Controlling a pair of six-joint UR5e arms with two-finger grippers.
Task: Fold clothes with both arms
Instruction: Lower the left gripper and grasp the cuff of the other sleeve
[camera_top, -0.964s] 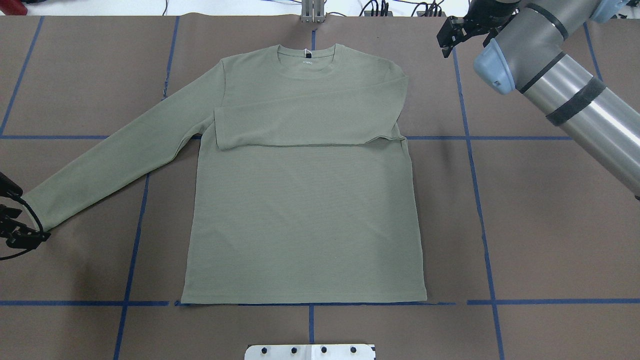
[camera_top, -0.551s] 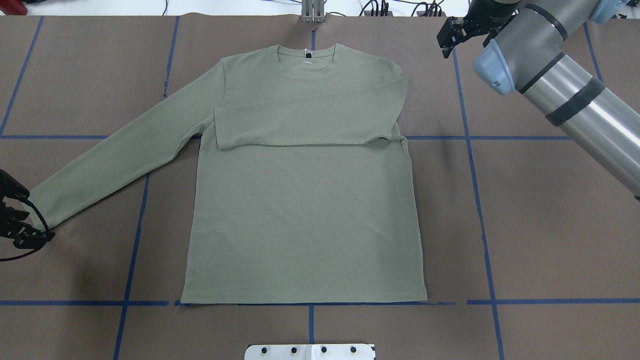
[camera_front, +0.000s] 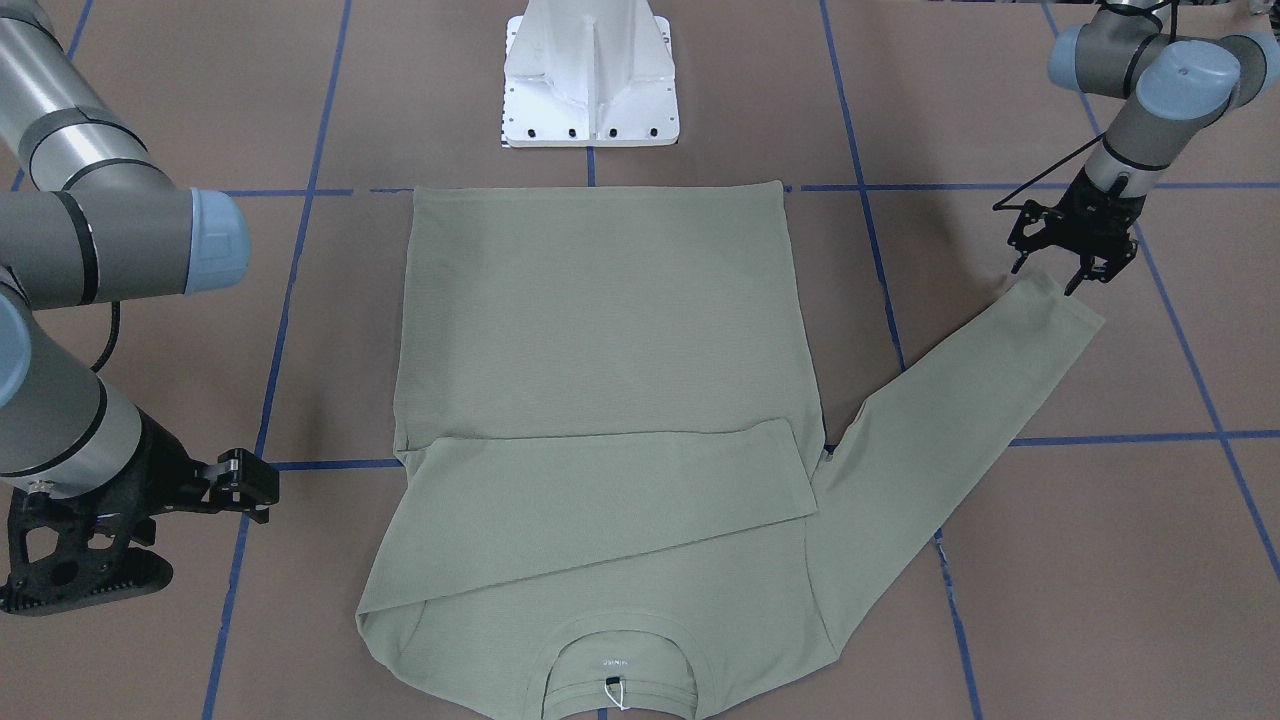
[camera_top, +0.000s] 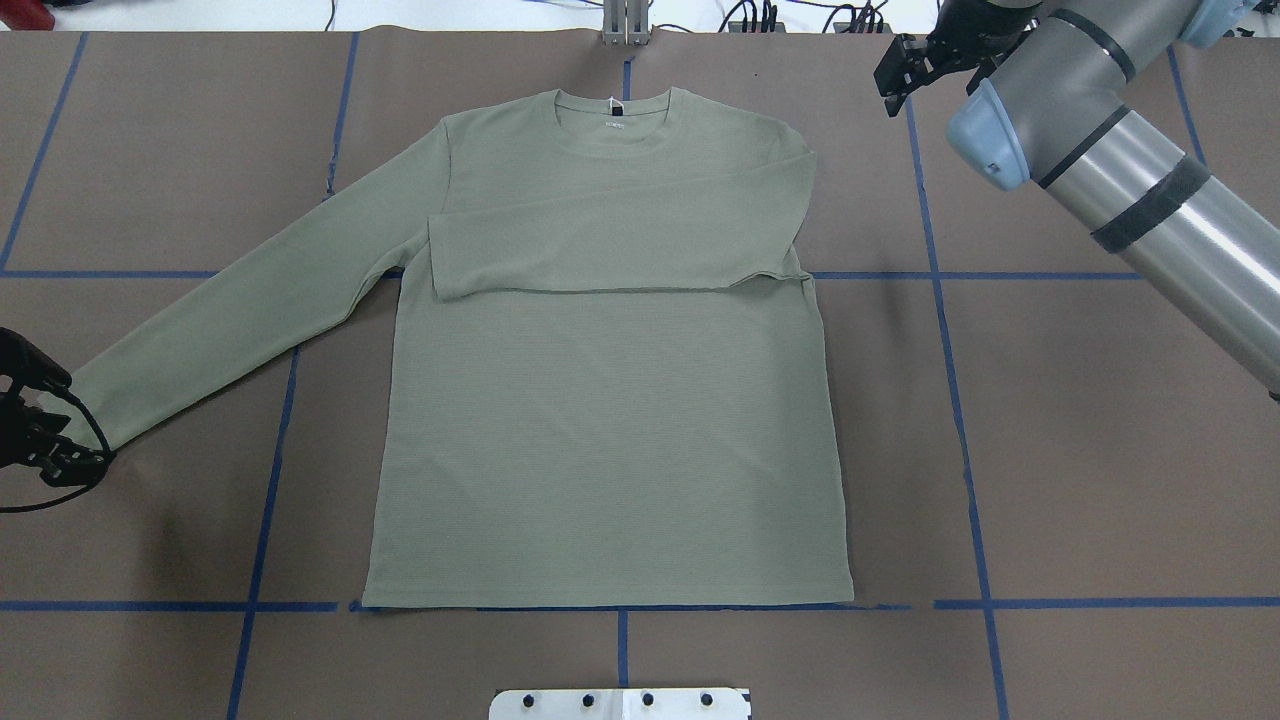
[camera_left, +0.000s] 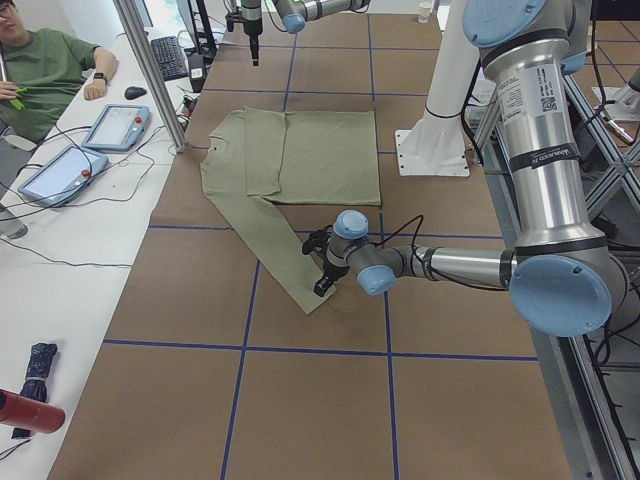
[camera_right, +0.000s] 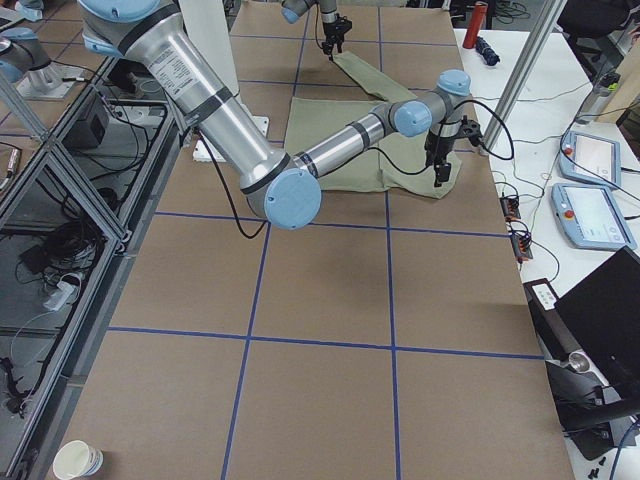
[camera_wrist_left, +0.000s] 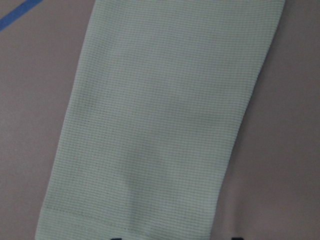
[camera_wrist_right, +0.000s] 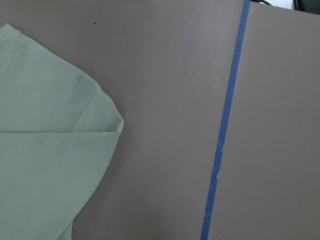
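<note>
one sage-green knit shirt (camera_top: 600, 450) lies flat mid-desk (camera_top: 1100, 450), one sleeve (camera_top: 620, 245) folded across its chest. fingers of the left gripper (camera_front: 1046, 278) are spread at the other cuff (camera_front: 1050, 305). the right gripper (camera_top: 897, 72) is spread, too.

A: Which surface does the overhead view show?
B: A table (camera_top: 1100, 450) under brown sheeting, gridded with blue tape lines (camera_top: 962, 440).
A: What lies on it?
B: A sage-green shirt (camera_top: 610, 430), flat, with its collar at 12 o'clock. The folded sleeve (camera_top: 600, 245) crosses the chest and the other sleeve (camera_top: 230, 330) points to 8 o'clock. A white base plate (camera_top: 620, 703) sits at 6 o'clock.
</note>
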